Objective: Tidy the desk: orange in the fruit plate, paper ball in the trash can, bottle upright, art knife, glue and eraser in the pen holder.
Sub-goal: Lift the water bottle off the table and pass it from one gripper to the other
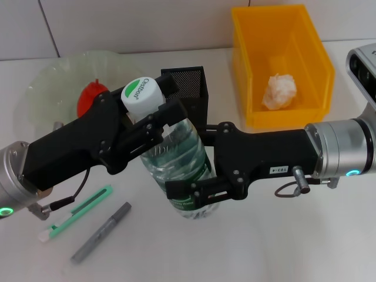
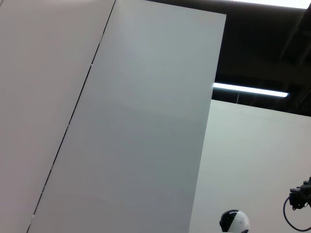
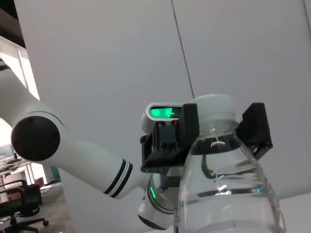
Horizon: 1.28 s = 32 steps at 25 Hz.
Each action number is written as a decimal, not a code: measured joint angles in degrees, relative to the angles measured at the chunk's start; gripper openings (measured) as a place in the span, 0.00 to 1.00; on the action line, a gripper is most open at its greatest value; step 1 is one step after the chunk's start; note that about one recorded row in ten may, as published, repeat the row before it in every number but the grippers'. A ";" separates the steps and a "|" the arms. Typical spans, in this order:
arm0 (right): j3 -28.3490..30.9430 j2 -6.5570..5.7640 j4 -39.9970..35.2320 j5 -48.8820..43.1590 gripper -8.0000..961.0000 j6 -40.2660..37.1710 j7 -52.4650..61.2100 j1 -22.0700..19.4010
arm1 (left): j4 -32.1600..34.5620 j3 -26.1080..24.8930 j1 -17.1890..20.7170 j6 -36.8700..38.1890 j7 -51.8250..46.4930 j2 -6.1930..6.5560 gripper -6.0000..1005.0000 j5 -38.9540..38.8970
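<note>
White desk [image 1: 282,235] fills the head view, and at its centre the bottle [image 1: 179,170] stands nearly upright, the left gripper [image 1: 154,111] clamped around its neck under the white cap and the right gripper [image 1: 197,191] clamped around its lower body. At upper left a red fruit [image 1: 89,97] lies in the fruit plate [image 1: 56,76]; at upper right the paper ball [image 1: 279,91] lies in the trash can [image 1: 314,53], and the pen holder [image 1: 191,88] stands behind the bottle.

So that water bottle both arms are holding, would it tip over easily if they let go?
Probably somewhat. The bottle is tall on a small base and leans a little, but it is held off the table, so it would drop and could then topple. It looks nearly full of water, so likely heavy for its size, which may steady it. The left gripper holds near the cap, the right gripper lower on the label; smooth plastic may slip.
</note>
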 joint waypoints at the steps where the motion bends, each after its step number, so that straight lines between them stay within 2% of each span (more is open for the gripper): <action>1: -0.20 -0.04 0.00 0.00 0.84 -0.01 0.55 0.01 | 0.04 0.00 0.04 0.00 0.06 0.00 0.45 0.02; 4: -0.23 -0.08 -0.06 -0.06 0.86 0.02 0.89 0.03 | 0.21 0.01 0.10 0.01 0.18 0.01 0.45 0.05; 14: 0.14 -0.21 -0.84 -0.32 0.86 0.01 0.96 -1.24 | 1.28 0.53 0.73 -0.18 0.56 0.39 0.45 0.04; 22: 0.41 -0.28 -2.26 -0.26 0.86 -0.32 0.58 -4.71 | 3.15 1.17 1.59 -1.22 1.91 0.62 0.44 0.06; 32: 1.99 -0.36 -2.99 -0.21 0.86 -0.59 0.38 -6.95 | 4.26 1.41 1.31 -2.08 1.93 0.61 0.44 0.05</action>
